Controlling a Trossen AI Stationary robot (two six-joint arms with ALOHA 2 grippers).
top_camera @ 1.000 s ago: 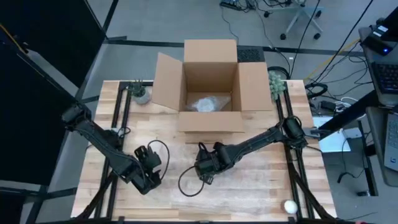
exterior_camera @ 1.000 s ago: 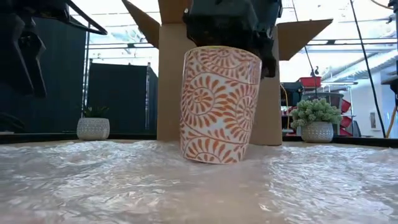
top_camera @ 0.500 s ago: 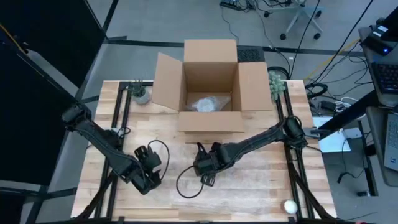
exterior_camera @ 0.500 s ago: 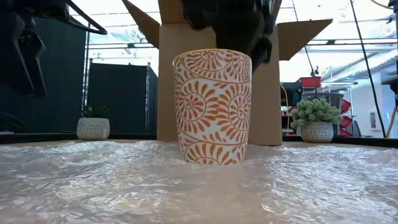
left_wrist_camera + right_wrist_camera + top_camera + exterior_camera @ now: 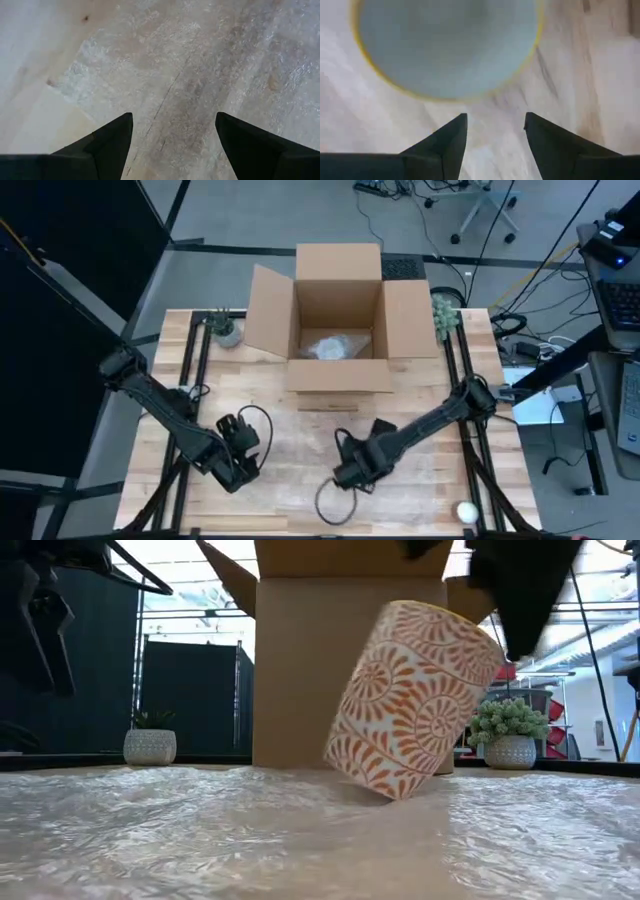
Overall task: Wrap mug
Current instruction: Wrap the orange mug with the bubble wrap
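Mug sits right of centre in low view, tipped hard over, rim up toward upper right, only its lower edge touching the bubble wrap. In right wrist view the mug fills upper frame: pale inside, thin yellow rim, mouth facing the camera. Outside is white w/ orange spiral-leaf pattern, no handle visible.

Right gripper is lower centre of high view, above the wrap; its fingers are spread apart w/ nothing between them, mug rim just beyond the tips. Dark mass at upper right of low view is near mug rim; can't tell if touching.

Room: wrap covers most of the table front area, open sheet on both sides of mug. Cardboard box stands open at upper centre, flaps out, behind mug, well apart. Small plant pots at upper left and upper right by the box corners. White ball near lower right edge.

Left gripper waits lower left over wrap, fingers spread wide, empty.
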